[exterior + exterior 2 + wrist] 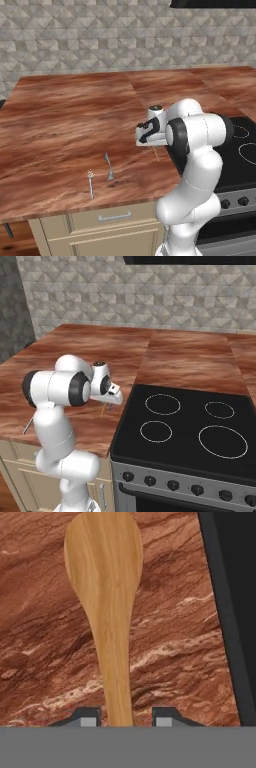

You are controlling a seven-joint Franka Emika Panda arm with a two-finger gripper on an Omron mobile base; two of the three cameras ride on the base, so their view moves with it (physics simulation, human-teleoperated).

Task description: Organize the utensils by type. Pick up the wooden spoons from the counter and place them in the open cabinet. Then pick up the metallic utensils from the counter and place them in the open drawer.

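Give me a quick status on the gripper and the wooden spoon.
Gripper low over counter, fingers either side of wooden spoon handle. Grip not confirmed. Metal spoon and fork untouched. Nothing in the way.

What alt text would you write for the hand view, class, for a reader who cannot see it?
A pale wooden spoon lies on the reddish-brown wood-grain counter, its handle running down between the gripper's two dark fingertips, which sit either side of it. The black stovetop edges the right side.
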